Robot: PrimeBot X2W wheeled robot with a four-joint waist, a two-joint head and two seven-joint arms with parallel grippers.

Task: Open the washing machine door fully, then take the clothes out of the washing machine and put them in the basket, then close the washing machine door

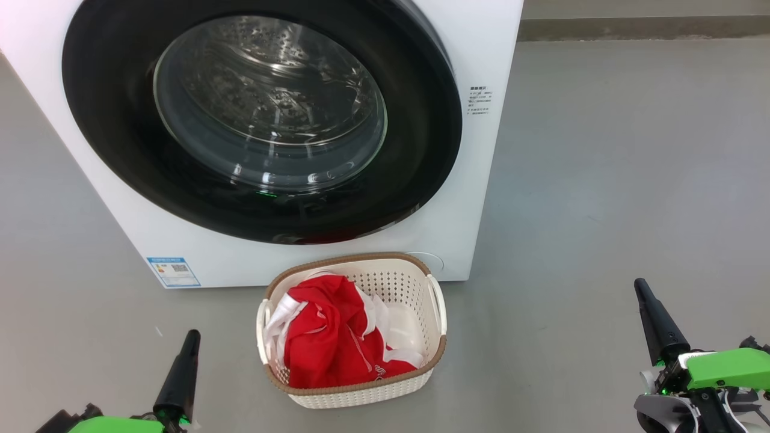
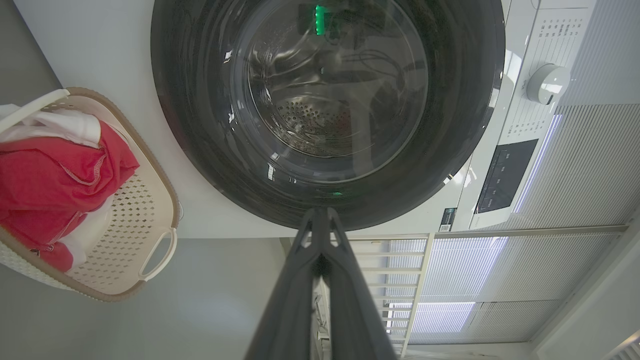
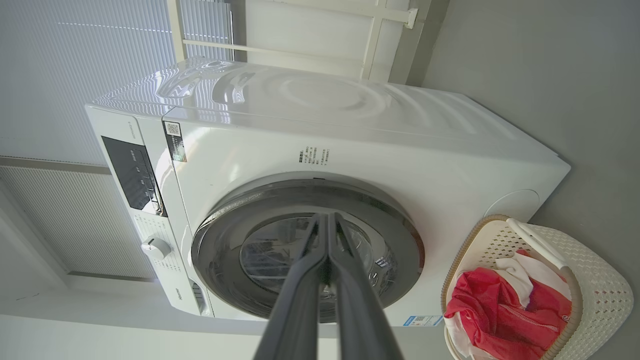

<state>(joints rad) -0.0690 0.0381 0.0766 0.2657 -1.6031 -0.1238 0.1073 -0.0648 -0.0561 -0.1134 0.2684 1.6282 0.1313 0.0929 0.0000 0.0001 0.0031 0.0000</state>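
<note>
The left gripper (image 1: 191,338) and the right gripper (image 1: 642,288) are both clenched on nothing, low at either side above the grey floor (image 1: 601,180). Between them stands the basket (image 1: 361,394), holding the red clothes (image 1: 325,343). Just behind it is the washer (image 1: 481,180), its door (image 1: 108,120) shut.

Nothing here reads clearly from where I stand. The washing machine (image 1: 475,198) carries a blue label (image 1: 173,272) with a QR square at its lower front corner, a block of small grey print (image 1: 480,100) on its front, and a QR sticker (image 3: 174,141) near the control panel (image 3: 134,174), all too fine to make out. White lettering on the clothes (image 1: 325,343) is illegible too.
</note>
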